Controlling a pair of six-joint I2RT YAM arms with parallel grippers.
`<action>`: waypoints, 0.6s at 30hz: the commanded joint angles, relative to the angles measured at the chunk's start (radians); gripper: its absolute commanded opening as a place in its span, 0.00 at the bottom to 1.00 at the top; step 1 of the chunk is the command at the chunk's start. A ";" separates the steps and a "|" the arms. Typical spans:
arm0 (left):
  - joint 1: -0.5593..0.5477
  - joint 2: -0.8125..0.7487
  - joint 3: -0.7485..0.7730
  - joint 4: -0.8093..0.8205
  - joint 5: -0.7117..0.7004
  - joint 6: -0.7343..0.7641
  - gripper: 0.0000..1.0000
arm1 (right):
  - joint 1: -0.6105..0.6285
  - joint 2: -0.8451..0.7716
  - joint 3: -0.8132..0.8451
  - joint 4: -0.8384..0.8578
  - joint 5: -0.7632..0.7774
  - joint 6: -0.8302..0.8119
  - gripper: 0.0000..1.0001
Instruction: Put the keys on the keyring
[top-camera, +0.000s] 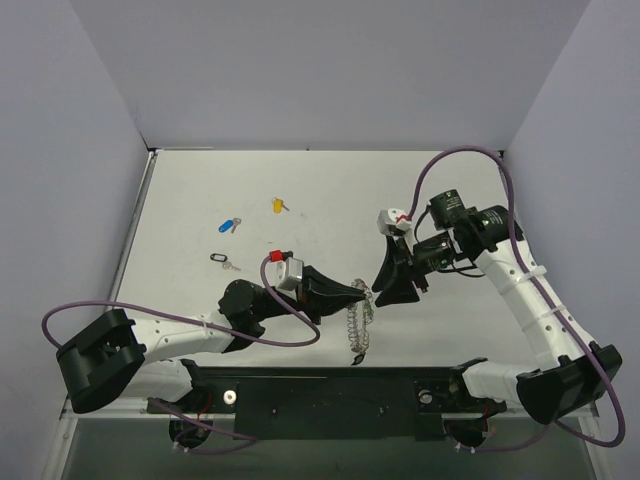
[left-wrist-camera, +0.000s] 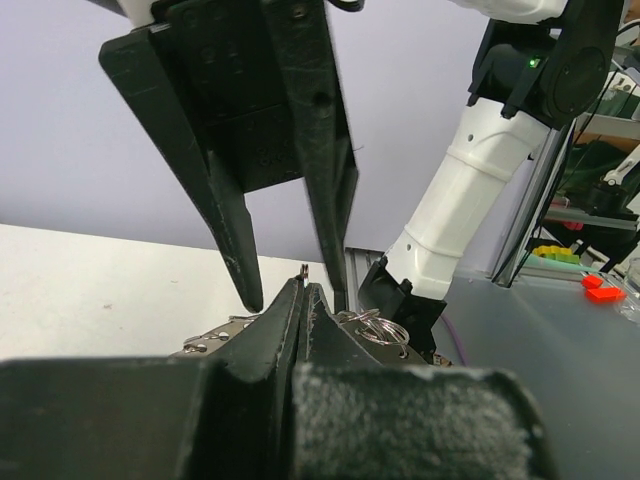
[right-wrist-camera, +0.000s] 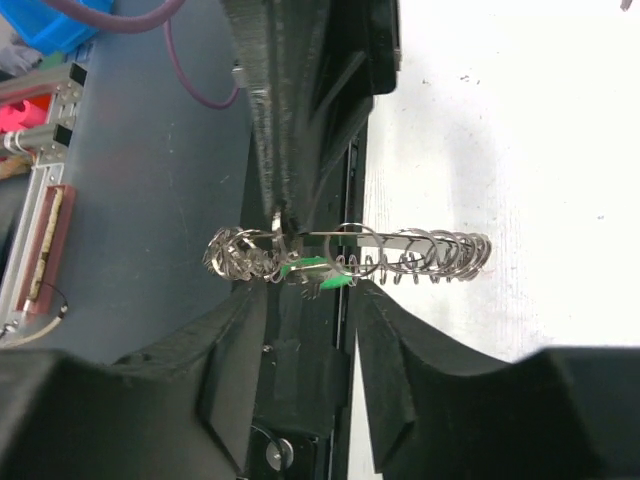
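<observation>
Top external: three loose keys (top-camera: 229, 225) on table (top-camera: 330, 190); one keyring (top-camera: 357, 325)

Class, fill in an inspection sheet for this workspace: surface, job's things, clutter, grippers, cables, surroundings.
Surface: white table, lightly marked.
Job's things: keyring held between the arms; green key against it; blue key, yellow key and black key loose on the table.
Clutter: nothing seen.
Grippers: left gripper jaws shut on the keyring; right gripper jaws apart just short of the green key.
Cables: purple cables loop off both arms.
Surroundings: plain grey walls.
</observation>
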 joint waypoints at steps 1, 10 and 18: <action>0.000 -0.004 0.038 0.119 -0.005 -0.023 0.00 | -0.002 -0.053 0.020 -0.080 -0.014 -0.157 0.40; -0.006 0.001 0.027 0.130 -0.045 -0.026 0.00 | 0.019 -0.025 0.060 -0.259 -0.026 -0.554 0.49; -0.019 0.027 0.036 0.153 -0.048 -0.032 0.00 | 0.024 0.024 0.110 -0.281 -0.049 -0.556 0.44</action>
